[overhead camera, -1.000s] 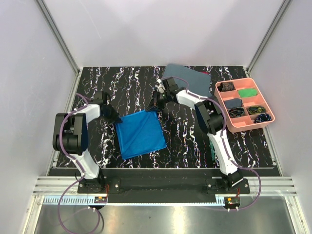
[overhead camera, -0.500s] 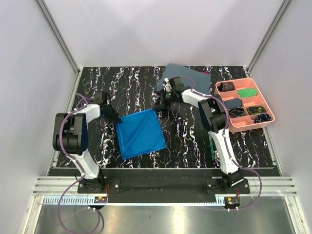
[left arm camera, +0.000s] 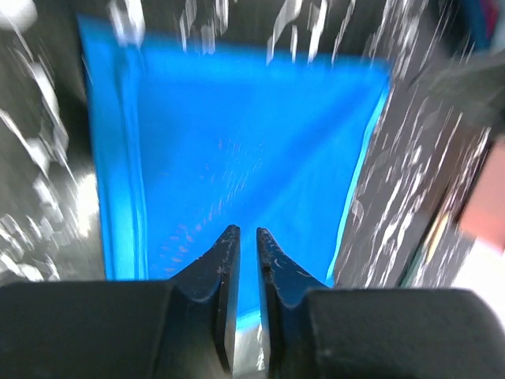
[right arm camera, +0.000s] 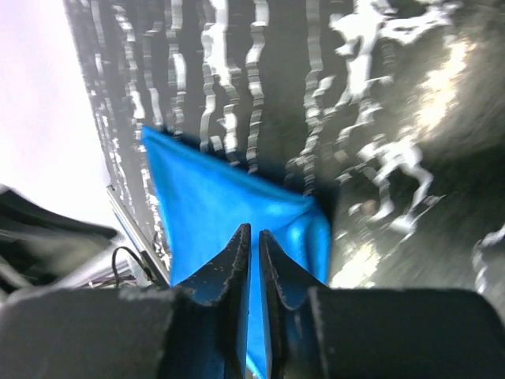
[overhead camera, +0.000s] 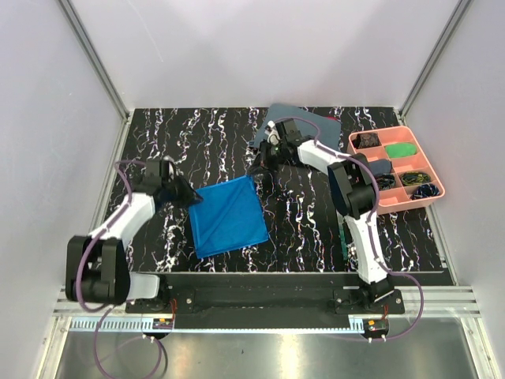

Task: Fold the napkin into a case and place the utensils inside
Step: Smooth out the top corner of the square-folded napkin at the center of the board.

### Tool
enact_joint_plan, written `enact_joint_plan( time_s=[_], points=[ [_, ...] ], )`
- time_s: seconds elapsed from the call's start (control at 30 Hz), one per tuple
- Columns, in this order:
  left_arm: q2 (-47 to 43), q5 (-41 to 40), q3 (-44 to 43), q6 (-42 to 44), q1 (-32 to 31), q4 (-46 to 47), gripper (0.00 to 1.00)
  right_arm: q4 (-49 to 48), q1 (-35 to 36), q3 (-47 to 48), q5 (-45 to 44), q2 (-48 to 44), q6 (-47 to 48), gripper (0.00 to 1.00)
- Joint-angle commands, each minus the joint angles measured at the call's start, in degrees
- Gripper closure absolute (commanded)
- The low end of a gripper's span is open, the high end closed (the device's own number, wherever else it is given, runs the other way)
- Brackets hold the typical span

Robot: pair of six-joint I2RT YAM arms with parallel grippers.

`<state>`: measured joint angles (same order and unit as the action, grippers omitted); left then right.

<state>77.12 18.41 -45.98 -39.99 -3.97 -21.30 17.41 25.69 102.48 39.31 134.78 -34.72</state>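
The left gripper [left arm camera: 243, 230] is closed to a thin slit, its tips low over the left far corner of the napkin [overhead camera: 229, 215]. This wrist view is smeared, so whether any cloth is caught in the slit cannot be told. The right gripper [right arm camera: 251, 229] is likewise drawn almost shut, with blue cloth showing in the gap, and the right far corner is puckered up at its tips. Beyond the corners, the napkin is spread flat and slightly askew on the table [overhead camera: 300, 221], between the two arms, and no case has yet been formed. The step in hand is judged to be the first fold, made from the far edge. It would be done best if both corners were pinched firmly before any lift and then raised together. The far edge should be kept taut and level between the grippers and carried evenly towards the near edge, so that one side is not dragged. The corners should be let go only once the edges are matched.
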Motion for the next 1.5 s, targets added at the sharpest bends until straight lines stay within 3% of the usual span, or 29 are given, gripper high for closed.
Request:
enact_joint_plan(
  time_s=[0.0, 0.37, 0.5, 0.9, 1.03, 1.07, 1.1, 1.2, 1.3, 1.47],
  points=[
    [-4.9, 4.3, 8.4, -2.1, -2.8, 1.0, 0.85, -0.1, 2.3, -1.3, -1.4, -8.7, 0.9, 0.81],
    [-8.7, 4.5, 17.4, -2.5, -3.9, 1.4, 0.90, -10.2, 12.2, -6.9, 4.5, -6.6, -6.1, 0.78],
    [-9.7, 0.3, 18.4, -3.6, -3.9, -2.8, 0.97, -11.3, 12.1, -7.4, 4.2, -4.4, -6.4, 0.78],
    [-17.9, -6.0, 21.5, -8.3, -3.9, -7.6, 0.97, -9.9, 11.4, -6.3, 2.8, 1.5, -4.5, 0.78],
    [-19.8, -6.7, 16.2, -6.0, -3.9, -9.0, 0.87, -6.8, 11.4, -5.7, 1.3, -0.2, -1.6, 0.77],
    [-19.6, -7.4, 14.6, -5.4, -3.9, -9.2, 0.69, -6.2, 11.5, -5.6, 0.6, -0.7, -1.1, 0.76],
    [-18.2, -8.4, 12.9, -4.8, -3.7, -9.3, 0.61, -4.7, 11.4, -5.5, 0.2, -1.2, -0.3, 0.75],
    [-10.6, -11.5, 5.2, -1.4, -0.9, -10.3, 0.46, -2.4, 11.6, -5.4, -0.4, -3.4, 1.0, 0.71],
    [-1.2, -7.8, -2.5, 1.8, 2.5, -11.0, 0.44, -0.5, 11.7, -6.6, -1.0, -6.5, 3.0, 0.63],
    [12.1, -9.8, -12.3, 8.5, 4.0, -10.9, 0.39, 3.3, 12.4, -8.9, -2.6, -12.5, 7.3, 0.49]
  ],
)
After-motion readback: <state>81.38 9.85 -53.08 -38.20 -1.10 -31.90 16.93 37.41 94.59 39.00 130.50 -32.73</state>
